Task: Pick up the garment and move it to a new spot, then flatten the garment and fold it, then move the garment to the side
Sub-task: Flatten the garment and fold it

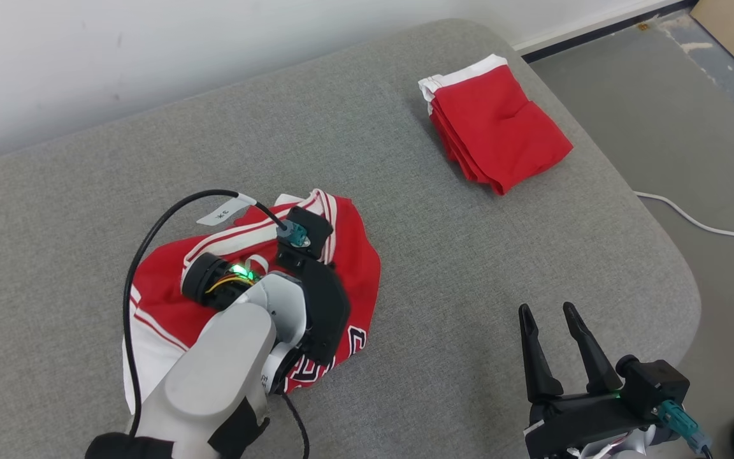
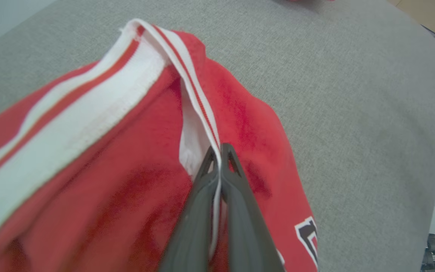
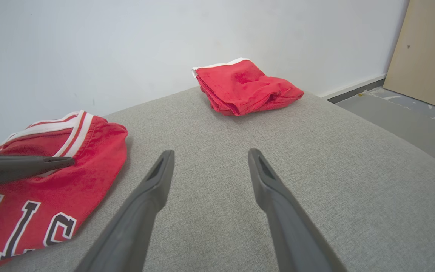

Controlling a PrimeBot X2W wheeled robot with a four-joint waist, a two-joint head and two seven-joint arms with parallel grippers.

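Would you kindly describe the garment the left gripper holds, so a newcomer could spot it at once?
On the grey padded surface, look near left, where the left gripper pinches cloth. That crumpled red jersey has striped white trim and black lettering; the red folded garment far right is neat, showing no lettering.

Black letters [image 3: 59,229] on the garment [image 3: 89,158] read roughly "LLS" (rest hidden).

My left hand [image 2: 221,149] is pinched closed on the narrow white-and-red trim [image 2: 199,102] of the red garment [image 2: 127,189], and the strip runs between my two dark fingers [image 2: 191,226]. A wide white band [image 2: 70,124] crosses the crumpled cloth at left. Black-and-white lettering [image 2: 308,234] shows at lower right. The cloth lies on a grey upholstered surface [image 2: 353,94].
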